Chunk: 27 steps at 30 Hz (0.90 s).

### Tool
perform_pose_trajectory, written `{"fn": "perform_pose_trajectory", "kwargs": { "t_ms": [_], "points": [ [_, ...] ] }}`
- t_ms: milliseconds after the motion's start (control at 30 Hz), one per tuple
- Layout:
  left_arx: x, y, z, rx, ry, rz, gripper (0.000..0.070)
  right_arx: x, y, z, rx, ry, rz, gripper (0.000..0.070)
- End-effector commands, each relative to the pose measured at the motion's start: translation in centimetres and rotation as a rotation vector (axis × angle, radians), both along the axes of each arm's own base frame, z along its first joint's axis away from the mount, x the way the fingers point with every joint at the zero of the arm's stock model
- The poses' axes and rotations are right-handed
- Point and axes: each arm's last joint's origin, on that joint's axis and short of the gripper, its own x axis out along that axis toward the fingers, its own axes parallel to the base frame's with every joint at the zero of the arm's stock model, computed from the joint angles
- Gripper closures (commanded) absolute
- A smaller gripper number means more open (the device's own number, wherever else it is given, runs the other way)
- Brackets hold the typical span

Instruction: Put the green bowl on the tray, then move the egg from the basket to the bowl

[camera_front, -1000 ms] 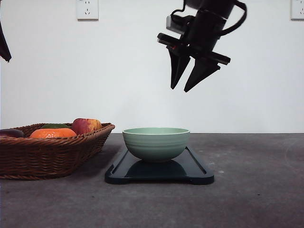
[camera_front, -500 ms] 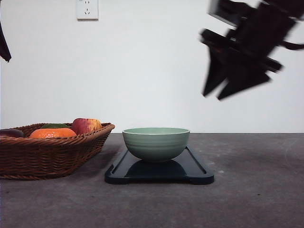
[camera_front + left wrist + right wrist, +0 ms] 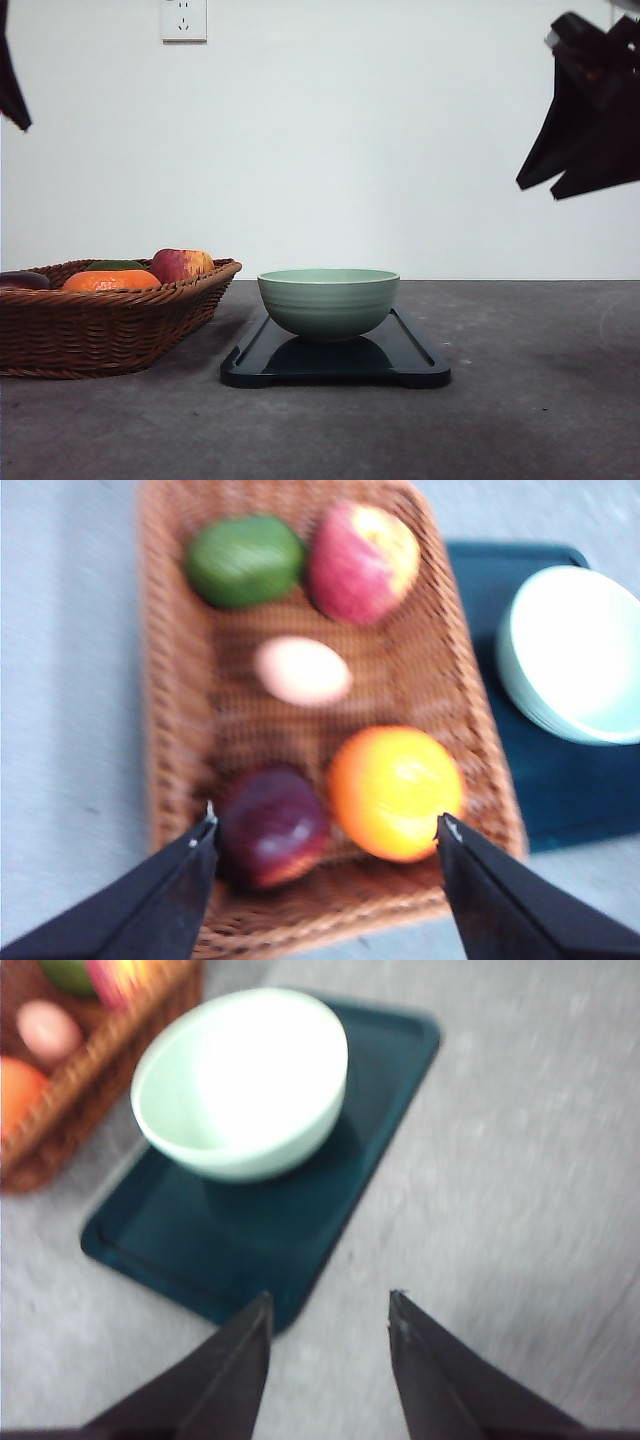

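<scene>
Above the brown woven wicker basket point(image 3: 320, 720), the left gripper point(image 3: 325, 830) is being held spread over the pale egg point(image 3: 302, 671), which risks being nudged against crowding fruit and missing the pale green ceramic bowl point(image 3: 328, 302) sitting on the flat black tray point(image 3: 410, 358).

Green bowl point(image 3: 328, 301) upright on tray point(image 3: 410, 360)

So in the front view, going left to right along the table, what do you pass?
basket with its fruit → green bowl sitting on the tray → bare table, with the right gripper raised above it.
</scene>
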Motion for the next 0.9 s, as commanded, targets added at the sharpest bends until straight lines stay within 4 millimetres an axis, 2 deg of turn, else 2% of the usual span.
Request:
{"fn": "perform_pose_trajectory", "kwargs": {
  "t_ms": [0, 267, 500, 667, 867],
  "points": [
    [1.1, -0.5, 0.5, -0.009, 0.028, -0.008, 0.0261, 0.1, 0.1, 0.1, 0.008, -0.006, -0.009, 0.0475],
    [7.2, -3.1, -0.2, 0.06, 0.202, -0.03, 0.0262, 0.2, 0.1, 0.1, 0.009, -0.006, -0.008, 0.0475],
    [12.4, -4.6, -2.2, 0.106, 0.283, 0.03, 0.0262, 0.2, 0.1, 0.1, 0.009, -0.006, -0.008, 0.0475],
    [14.4, -5.1, -4.3, 0.07, 0.365, 0.112, 0.0262, 0.2, 0.1, 0.1, 0.009, -0.006, -0.008, 0.0476],
    [15.6, -5.4, -5.9, 0.018, 0.396, 0.196, 0.0263, 0.2, 0.1, 0.1, -0.002, -0.014, 0.0, 0.0476]
  ]
}}
